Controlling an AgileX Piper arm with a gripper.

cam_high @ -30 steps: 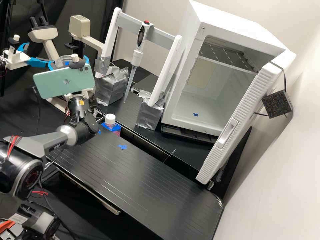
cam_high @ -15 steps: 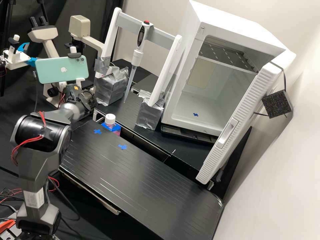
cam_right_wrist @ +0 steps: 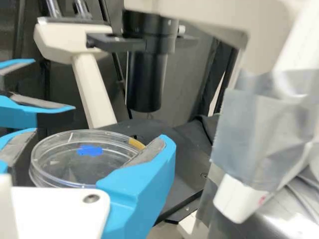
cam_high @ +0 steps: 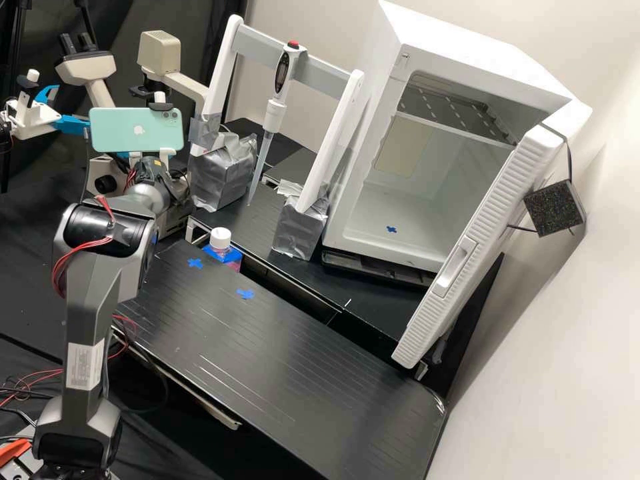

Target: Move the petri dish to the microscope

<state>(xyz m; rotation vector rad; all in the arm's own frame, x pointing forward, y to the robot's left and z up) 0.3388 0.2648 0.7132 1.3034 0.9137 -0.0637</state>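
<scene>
a black drape (cam_high: 127, 17) hangs behind the black tabletop (cam_high: 267, 353), with a pale wall (cam_high: 533, 333) off to one side. over the last second the dark grey arm (cam_high: 93, 293) has pushed its elbow forward towards the microscope, and the mint-green phone (cam_high: 137, 130) mounted behind the pincer (cam_right_wrist: 97, 137) has gone from tilted to nearly level. the pincer's bright blue fingers (cam_right_wrist: 142, 179) are spread about as wide as the clear round petri dish (cam_right_wrist: 65, 169) and hold it by its rim, roughly flat. ahead of the pincer stand the cream microscope (cam_right_wrist: 94, 92) with its black cylindrical tube (cam_right_wrist: 147, 74) and flat black stage (cam_right_wrist: 184, 159); the dish is near them, not under the tube. so the carry looks well along, and what remains is probably lining the dish up, lowering it and letting go. a knock against the tube or a tipped dish seems the main risk.
</scene>
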